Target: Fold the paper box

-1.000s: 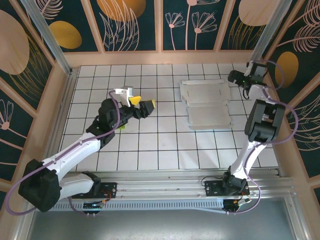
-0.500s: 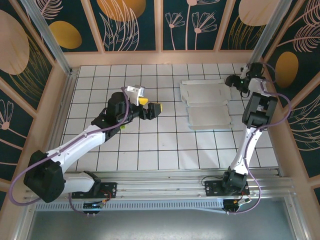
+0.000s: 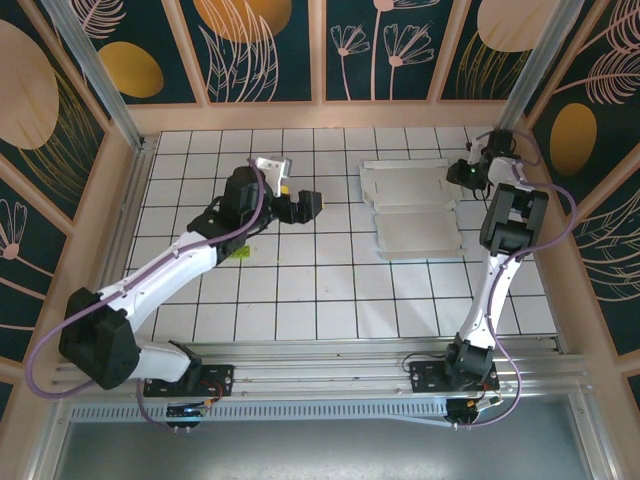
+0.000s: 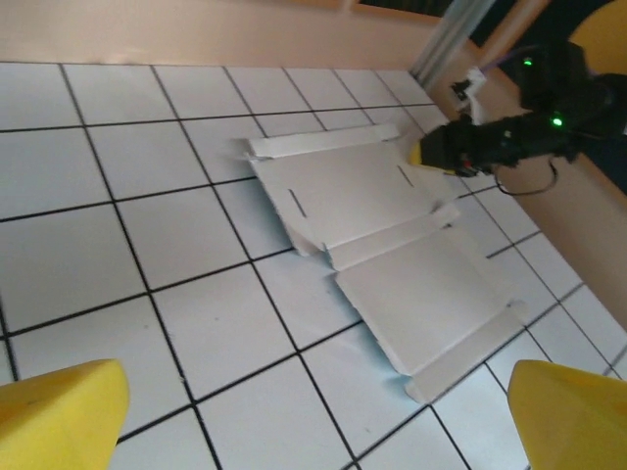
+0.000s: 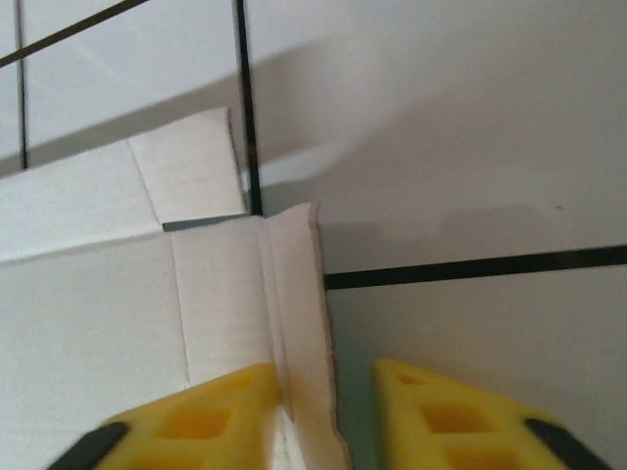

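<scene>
White paper box [image 3: 412, 208], right fingers [image 5: 196, 416] straddling flap [image 5: 294, 323]

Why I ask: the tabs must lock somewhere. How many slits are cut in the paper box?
2. Both are in the far panel of the paper box: one slit near its left end, the other near its right end. More may be hidden or too faint.

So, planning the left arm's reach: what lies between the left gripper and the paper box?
Only bare tiles separate the left gripper and the paper box, as the top view shows.
</scene>
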`<state>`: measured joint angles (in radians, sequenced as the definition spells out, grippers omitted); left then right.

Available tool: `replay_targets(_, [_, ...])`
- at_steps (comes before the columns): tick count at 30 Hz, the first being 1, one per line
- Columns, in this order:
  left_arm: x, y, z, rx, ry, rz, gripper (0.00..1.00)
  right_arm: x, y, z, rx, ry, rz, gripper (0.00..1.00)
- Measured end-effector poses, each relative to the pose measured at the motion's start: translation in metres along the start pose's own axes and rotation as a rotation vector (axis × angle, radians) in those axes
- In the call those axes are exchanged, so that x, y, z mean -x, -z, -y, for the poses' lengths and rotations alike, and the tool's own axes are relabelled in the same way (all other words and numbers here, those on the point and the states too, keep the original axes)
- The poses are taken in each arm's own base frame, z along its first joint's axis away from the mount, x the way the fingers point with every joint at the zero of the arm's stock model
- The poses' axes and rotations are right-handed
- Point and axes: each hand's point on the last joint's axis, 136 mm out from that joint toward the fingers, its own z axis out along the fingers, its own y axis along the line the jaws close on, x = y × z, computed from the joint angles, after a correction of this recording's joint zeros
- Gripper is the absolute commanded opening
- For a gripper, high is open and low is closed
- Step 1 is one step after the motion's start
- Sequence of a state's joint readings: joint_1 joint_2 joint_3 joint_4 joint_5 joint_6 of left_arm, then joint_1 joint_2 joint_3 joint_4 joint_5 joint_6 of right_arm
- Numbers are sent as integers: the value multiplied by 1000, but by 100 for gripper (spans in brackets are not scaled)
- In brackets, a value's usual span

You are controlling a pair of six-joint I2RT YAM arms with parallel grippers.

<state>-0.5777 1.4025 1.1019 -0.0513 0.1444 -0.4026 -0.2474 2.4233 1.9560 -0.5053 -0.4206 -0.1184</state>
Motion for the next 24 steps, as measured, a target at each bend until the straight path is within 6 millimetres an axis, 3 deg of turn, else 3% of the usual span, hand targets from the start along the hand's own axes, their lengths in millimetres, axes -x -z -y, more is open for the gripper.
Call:
replay_targets(2, [13,-8,-9,30,11,-7,99,-7,0,-9,11,10,-20,0])
replay_targets(7, [38,-24,-49,103,62,-20,99,-35,10,-60,81,50,-73,0])
replay_targets(11, [41,-40,-80,134,108,-75,99,-57,42,-117,151,90,-47,0])
replay_targets(17, [7,-64,-108,153,174,-209,99,-55,92,-201,295,158,104,0])
replay_targets(24, [-56,-59,-138,188,298,-279,99,-54,99,-256,406,163,155,0])
